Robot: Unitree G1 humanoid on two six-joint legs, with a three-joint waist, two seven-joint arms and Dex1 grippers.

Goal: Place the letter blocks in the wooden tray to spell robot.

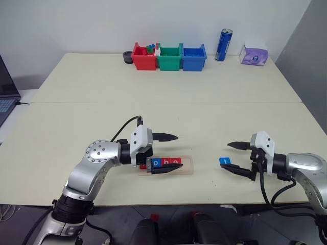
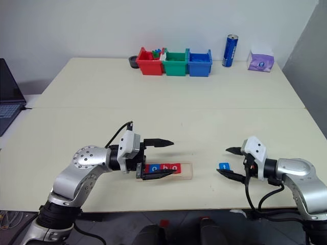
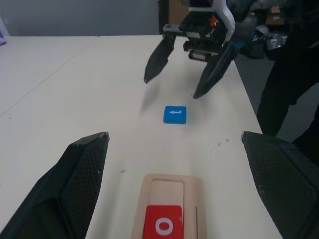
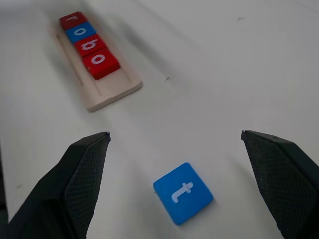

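Starting at the far left edge, there's a laptop (image 2: 9, 99) sitting on a neighbouring surface, and then we come to the left gripper (image 1: 164, 153), fingers spread wide, hovering right over the wooden tray (image 1: 188, 168) near the front edge of the table (image 1: 153, 87). Four letter blocks sit in the tray's groove: a red r (image 4: 73, 19), a blue o (image 4: 81, 31), a red b (image 4: 90, 45) and a red o (image 4: 101, 62), reading "robo", and the slot at the tray's right end is bare wood. Moving right, the blue t block (image 4: 183, 193) lies flat on the table, well apart from the tray, and the right gripper (image 1: 240, 157) hangs just beside it, jaws fully wide, holding nothing. Along the back edge stand a red bin (image 1: 144, 57), a green bin (image 1: 169, 57), a blue bin (image 1: 194, 57), a blue can (image 1: 223, 45) and a tissue pack (image 1: 254, 53).
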